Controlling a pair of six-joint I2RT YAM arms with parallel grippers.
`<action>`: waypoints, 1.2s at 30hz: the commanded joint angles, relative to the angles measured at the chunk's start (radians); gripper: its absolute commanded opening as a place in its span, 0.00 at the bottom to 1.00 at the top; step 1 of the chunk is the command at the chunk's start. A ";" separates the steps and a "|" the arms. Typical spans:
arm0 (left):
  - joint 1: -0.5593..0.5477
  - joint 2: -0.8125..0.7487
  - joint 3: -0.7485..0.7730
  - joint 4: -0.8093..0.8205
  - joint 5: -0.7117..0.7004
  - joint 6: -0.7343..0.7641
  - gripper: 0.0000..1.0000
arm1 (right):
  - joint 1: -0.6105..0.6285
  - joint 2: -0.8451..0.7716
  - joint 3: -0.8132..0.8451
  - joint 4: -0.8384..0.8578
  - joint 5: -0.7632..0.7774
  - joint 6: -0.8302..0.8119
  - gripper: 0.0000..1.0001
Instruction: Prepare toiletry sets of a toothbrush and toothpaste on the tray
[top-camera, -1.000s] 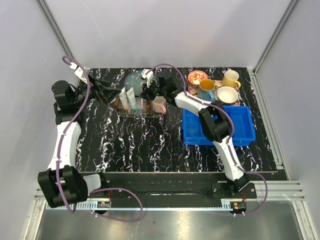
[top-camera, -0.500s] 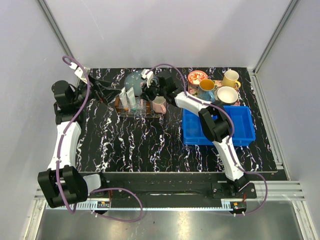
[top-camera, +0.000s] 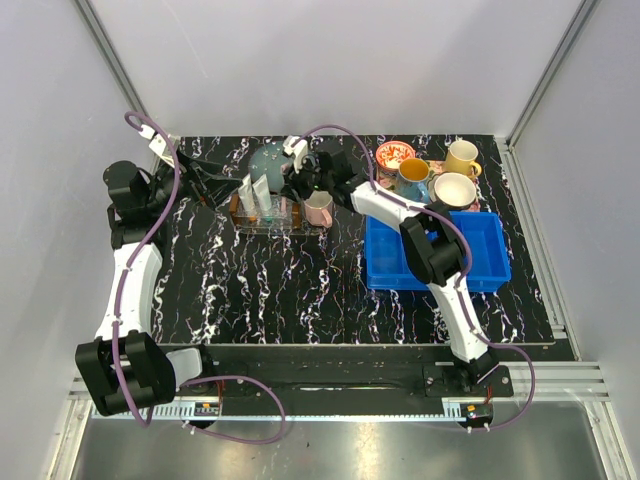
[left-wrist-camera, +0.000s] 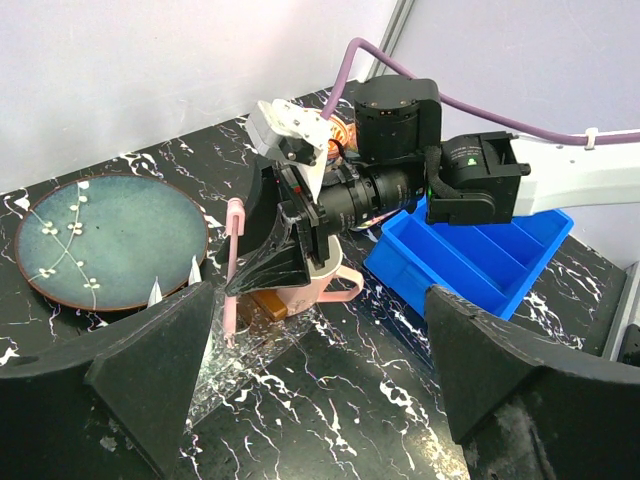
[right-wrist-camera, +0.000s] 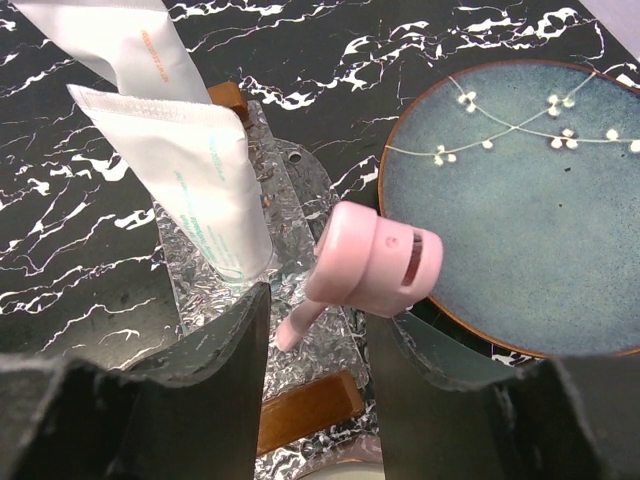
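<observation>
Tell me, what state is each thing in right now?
Toothbrush, upright in the tray, ungripped.
Tubes, standing in the tray.
Plate, empty.
Pink mug, upright on the tray.
Right gripper, open around the toothbrush.
Left gripper, open, empty.

Right wrist view: the toothbrush (right-wrist-camera: 375, 262) lower end is indistinct against the crinkled tray (right-wrist-camera: 310, 185), the toothpaste (right-wrist-camera: 190, 170) caps cannot be made out, and the plate (right-wrist-camera: 520, 200) is cut off at the right edge. Overhead, the right pincer (top-camera: 300, 188) conceals part of the toothbrush.
</observation>
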 joint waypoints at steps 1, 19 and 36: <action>0.007 -0.009 -0.002 0.055 0.033 -0.006 0.90 | 0.003 -0.100 -0.008 0.009 0.012 -0.003 0.48; 0.007 -0.032 0.004 0.049 0.046 -0.015 0.90 | 0.003 -0.229 -0.174 0.011 0.037 -0.057 0.49; 0.007 -0.049 0.056 -0.109 -0.073 0.063 0.98 | -0.042 -0.741 -0.383 -0.365 0.371 -0.008 0.74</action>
